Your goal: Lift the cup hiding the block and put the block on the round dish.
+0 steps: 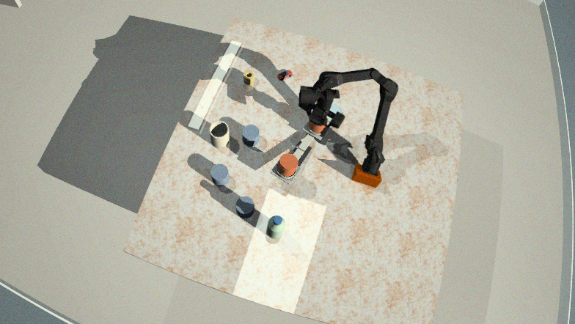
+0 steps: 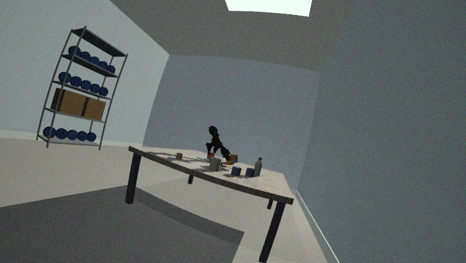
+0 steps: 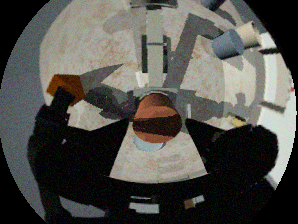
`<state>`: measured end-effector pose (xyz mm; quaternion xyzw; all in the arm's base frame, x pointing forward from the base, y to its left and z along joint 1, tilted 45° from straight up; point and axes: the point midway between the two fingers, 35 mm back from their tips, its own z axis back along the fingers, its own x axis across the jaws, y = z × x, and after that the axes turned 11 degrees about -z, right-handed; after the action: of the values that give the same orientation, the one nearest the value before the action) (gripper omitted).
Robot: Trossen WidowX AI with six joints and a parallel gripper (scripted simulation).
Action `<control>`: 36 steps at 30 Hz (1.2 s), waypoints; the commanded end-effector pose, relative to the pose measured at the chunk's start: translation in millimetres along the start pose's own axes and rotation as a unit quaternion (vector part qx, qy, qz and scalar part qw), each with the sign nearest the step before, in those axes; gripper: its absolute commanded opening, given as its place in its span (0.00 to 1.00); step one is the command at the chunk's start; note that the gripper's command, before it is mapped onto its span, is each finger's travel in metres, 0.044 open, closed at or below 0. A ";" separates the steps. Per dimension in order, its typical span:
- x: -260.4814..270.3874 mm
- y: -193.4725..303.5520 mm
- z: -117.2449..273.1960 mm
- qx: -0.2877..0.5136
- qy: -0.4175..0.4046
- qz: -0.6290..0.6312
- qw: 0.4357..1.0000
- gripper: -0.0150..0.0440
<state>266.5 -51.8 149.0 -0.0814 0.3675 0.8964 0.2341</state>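
Observation:
My gripper [image 1: 322, 122] [image 2: 211, 152] [image 3: 157, 120] is open, pointing down at the far cup [image 1: 316, 127] [image 2: 210, 156] [image 3: 157, 125]. In the wrist view this orange-red cup shows between the fingertips, with a gap on both sides. It stands on the far end of the balance [image 1: 301, 149] [image 3: 155, 62]. The matching near cup [image 1: 287, 165] [image 2: 233, 157] stands on the other end. The pale blue round dish [image 1: 335, 110] [image 3: 148, 145] lies just beyond the far cup, partly hidden by the gripper. No block shows.
Blue cylinders [image 1: 251, 134] [image 1: 219, 174] [image 1: 245, 206], a cream cup [image 1: 219, 135] and a green bottle [image 1: 276, 227] [image 2: 257, 167] stand left of and below the balance. A yellow cup [image 1: 248, 78], a small red car [image 1: 284, 75] and a long pale bar [image 1: 215, 84] lie farther off.

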 end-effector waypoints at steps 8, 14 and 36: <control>-0.5 1.1 -18.5 0.002 0.003 0.002 1.000 1.00; -0.1 1.8 -28.1 0.003 0.003 0.002 1.000 1.00; 0.2 2.3 -33.8 0.003 0.004 0.002 1.000 0.59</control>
<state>263.8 -77.0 125.0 -0.0827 0.3697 0.8955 0.2337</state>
